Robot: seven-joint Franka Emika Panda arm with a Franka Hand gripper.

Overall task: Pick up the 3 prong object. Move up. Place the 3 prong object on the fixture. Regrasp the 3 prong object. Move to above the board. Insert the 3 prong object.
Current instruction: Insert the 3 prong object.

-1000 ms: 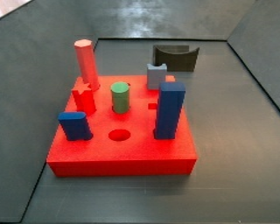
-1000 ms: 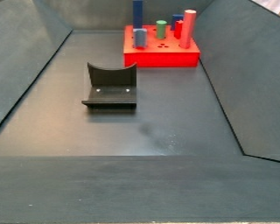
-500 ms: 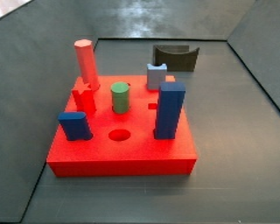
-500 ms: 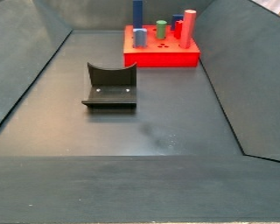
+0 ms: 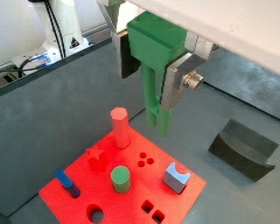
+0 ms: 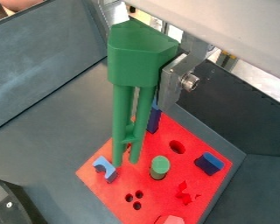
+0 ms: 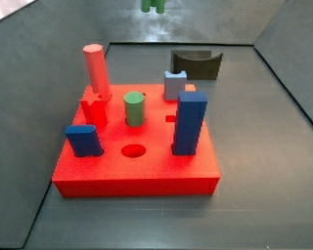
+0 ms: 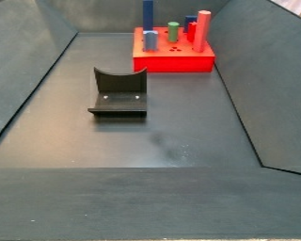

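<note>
Gripper (image 5: 161,66) pinches the 3 prong object (image 6: 129,114) at its top end, prongs hanging down, high above the red board (image 5: 129,181). Fixture (image 5: 245,145) sits empty, off to the side below. Risk: prongs not clocked to the three-hole socket (image 5: 143,159); descent would jam or clip the pink peg (image 5: 119,128).

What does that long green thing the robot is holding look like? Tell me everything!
The 3 prong object is a long, slim green peg that looks like matte plastic, with separate round prongs down its length and a wider top. It hangs upright, clamped between the gripper's silver fingers, high above the board and touching nothing else. In a side view only its lower tip peeks in.
</note>
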